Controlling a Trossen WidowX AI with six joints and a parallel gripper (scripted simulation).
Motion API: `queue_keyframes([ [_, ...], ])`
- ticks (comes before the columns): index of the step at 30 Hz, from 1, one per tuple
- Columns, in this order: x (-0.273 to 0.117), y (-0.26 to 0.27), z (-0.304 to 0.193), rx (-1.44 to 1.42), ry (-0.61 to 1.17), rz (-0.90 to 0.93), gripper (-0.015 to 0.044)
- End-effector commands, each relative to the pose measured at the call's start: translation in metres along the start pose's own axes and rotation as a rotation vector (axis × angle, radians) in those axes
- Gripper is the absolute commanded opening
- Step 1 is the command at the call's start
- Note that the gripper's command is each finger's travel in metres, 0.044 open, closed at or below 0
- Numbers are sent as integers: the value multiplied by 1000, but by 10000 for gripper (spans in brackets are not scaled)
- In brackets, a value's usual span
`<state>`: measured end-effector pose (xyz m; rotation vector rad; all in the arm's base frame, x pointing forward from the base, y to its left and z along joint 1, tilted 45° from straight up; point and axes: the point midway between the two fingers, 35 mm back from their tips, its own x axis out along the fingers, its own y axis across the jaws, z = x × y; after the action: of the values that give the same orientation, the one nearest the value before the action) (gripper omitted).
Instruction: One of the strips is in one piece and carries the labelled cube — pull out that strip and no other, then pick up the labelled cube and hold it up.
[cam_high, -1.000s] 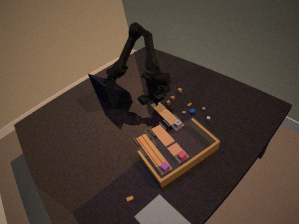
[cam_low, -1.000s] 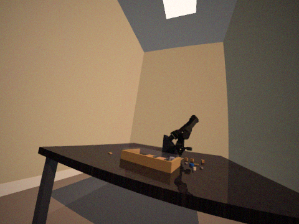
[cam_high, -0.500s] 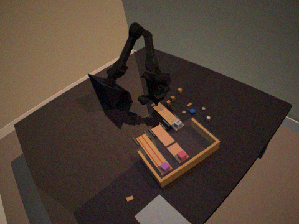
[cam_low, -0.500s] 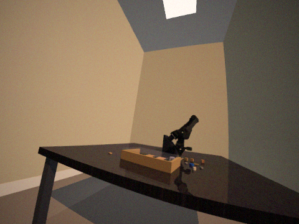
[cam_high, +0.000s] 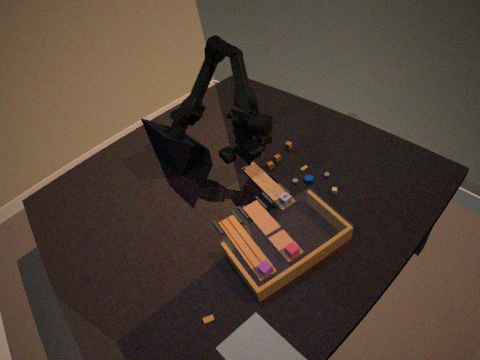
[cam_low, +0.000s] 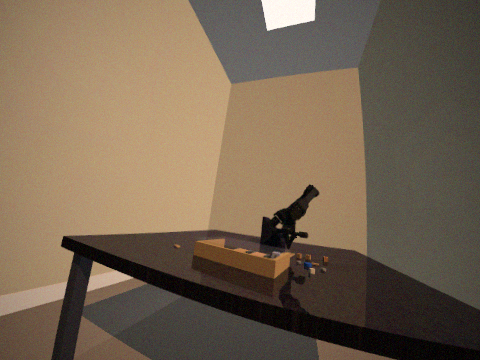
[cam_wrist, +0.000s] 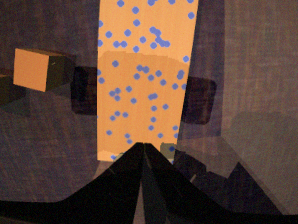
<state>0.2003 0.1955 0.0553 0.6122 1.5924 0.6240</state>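
Observation:
The blue-speckled orange strip (cam_high: 267, 182) (cam_wrist: 142, 50) looks whole and extends out of the open side of the wooden tray (cam_high: 307, 262) (cam_low: 235, 259). The pale labelled cube (cam_high: 285, 199) (cam_low: 276, 254) sits on its far end, near the tray opening. My gripper (cam_high: 246, 159) (cam_wrist: 143, 149) is shut and empty, a little above the speckled strip's near end. The plain pink-orange strip (cam_high: 261, 218) is in two pieces with a gap, with a pink cube (cam_high: 292, 250) on the far piece. The red-lined strip (cam_high: 242, 241) carries a purple cube (cam_high: 265, 268).
Orange blocks (cam_high: 277, 158) (cam_wrist: 31, 69) stand beside the speckled strip's near end. A blue disc (cam_high: 309, 178) and small pale pieces (cam_high: 334, 190) lie farther right. Dark guides (cam_high: 242, 214) line the tray opening. A small orange block (cam_high: 208, 319) lies near the pale panel (cam_high: 260, 340).

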Motion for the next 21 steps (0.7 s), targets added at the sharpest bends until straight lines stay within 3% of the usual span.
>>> queue_keyframes([
  [1, -19, 2, 4, -9, 5, 4, 0],
  [3, -19, 2, 4, -9, 5, 4, 0],
  [9, -18, 2, 30, -153, 4, 4, 157],
  [19, -23, 2, 70, -158, 3, 4, 420],
  [21, -24, 2, 78, -158, 2, 4, 440],
])
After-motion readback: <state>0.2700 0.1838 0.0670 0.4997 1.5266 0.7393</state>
